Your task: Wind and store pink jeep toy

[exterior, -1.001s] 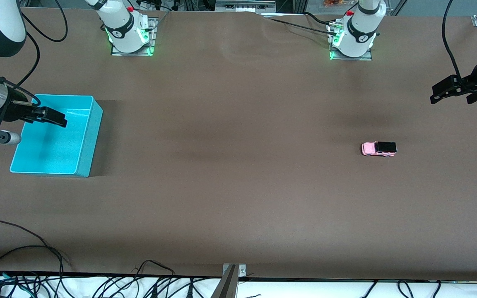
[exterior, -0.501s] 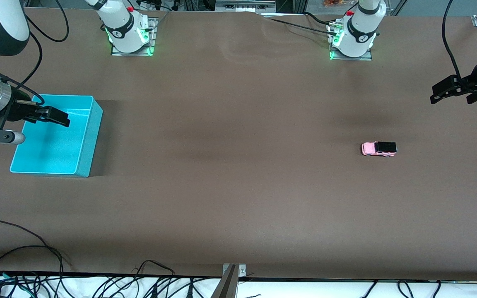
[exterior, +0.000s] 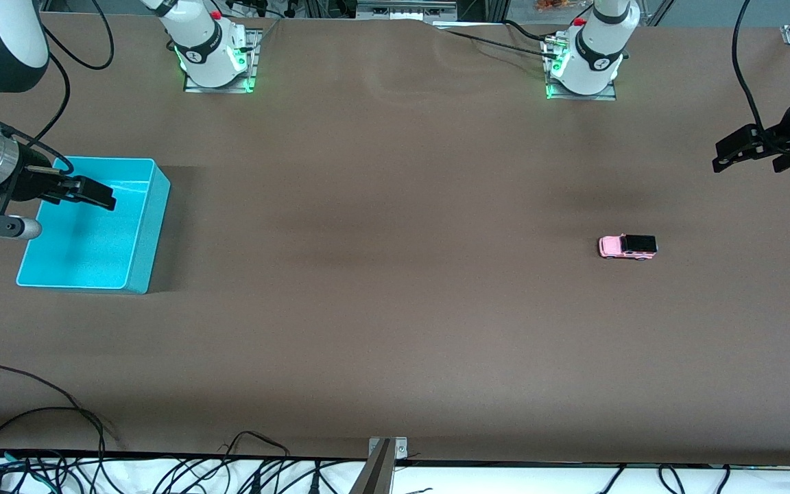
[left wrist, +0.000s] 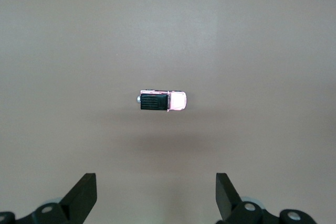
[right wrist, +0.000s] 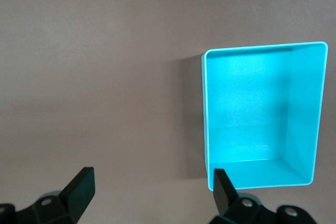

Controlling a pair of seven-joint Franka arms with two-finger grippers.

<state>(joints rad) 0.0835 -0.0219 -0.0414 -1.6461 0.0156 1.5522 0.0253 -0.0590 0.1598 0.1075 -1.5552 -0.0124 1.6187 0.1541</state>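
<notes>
The pink jeep toy (exterior: 627,246) stands on its wheels on the brown table, toward the left arm's end; its black roof section shows in the left wrist view (left wrist: 163,101). My left gripper (exterior: 729,152) hangs open in the air over the table's edge at that end, well apart from the jeep, with nothing between its fingers (left wrist: 156,190). At the right arm's end stands the turquoise bin (exterior: 93,233), bare inside (right wrist: 262,108). My right gripper (exterior: 97,195) hovers open over the bin's rim, also holding nothing (right wrist: 152,184).
Brown table cover (exterior: 381,274) spreads between the bin and the jeep. The two arm bases (exterior: 213,55) (exterior: 583,62) stand along the edge farthest from the front camera. Loose cables (exterior: 59,439) lie along the nearest edge.
My right gripper has shifted slightly over the bin toward the table's middle, then held still. The left gripper and the jeep have not moved.
</notes>
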